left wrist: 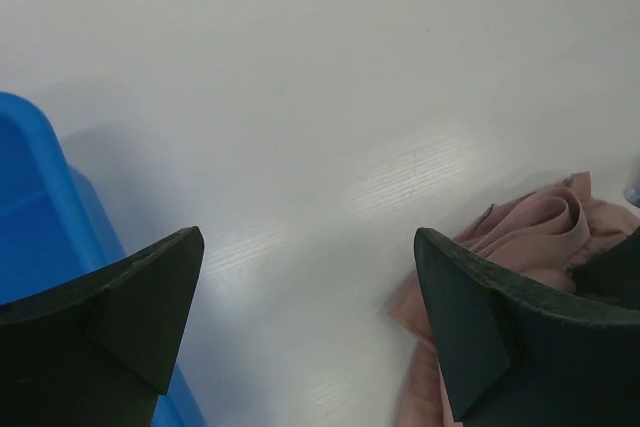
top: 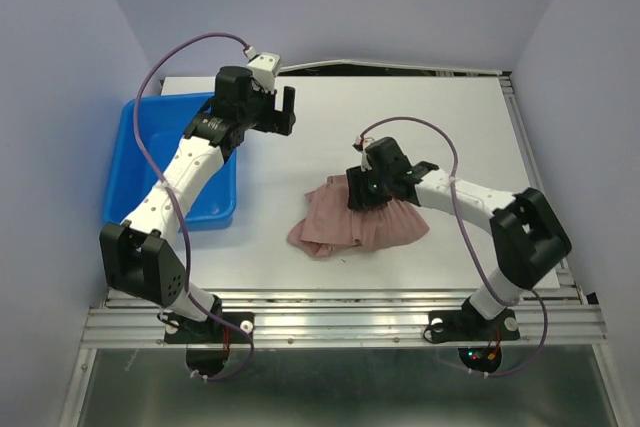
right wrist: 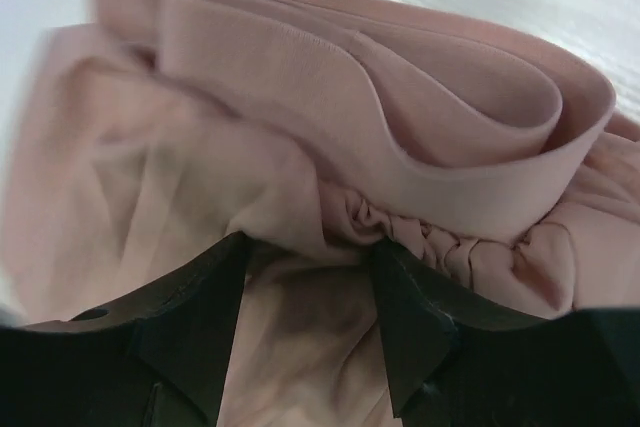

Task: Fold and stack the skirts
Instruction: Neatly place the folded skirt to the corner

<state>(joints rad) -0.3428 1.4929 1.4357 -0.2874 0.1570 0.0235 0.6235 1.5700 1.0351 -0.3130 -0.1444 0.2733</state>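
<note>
We see one pink skirt (top: 360, 222) lying in a crumpled heap on the white tabletop (top: 400, 117), a little right of the middle. It is not folded. Its wide waist band (right wrist: 400, 117) curls up in a loop on the far side of the heap, with gathered cloth just below it.

The right arm (top: 470, 197) reaches in from the right. The right jaws are down on the far edge of the skirt. From the right wrist we see them part way apart, with soft pink cloth filling the gap between them. We cannot tell if they are pinching the cloth or only resting in it.

The left arm (top: 185, 172) bends up over the blue bin (top: 150, 147), which sits at the left side of the tabletop, well apart from the skirt. The left jaws are wide open and hold nothing. They hang in the air above bare tabletop, between the bin and the skirt.
</note>
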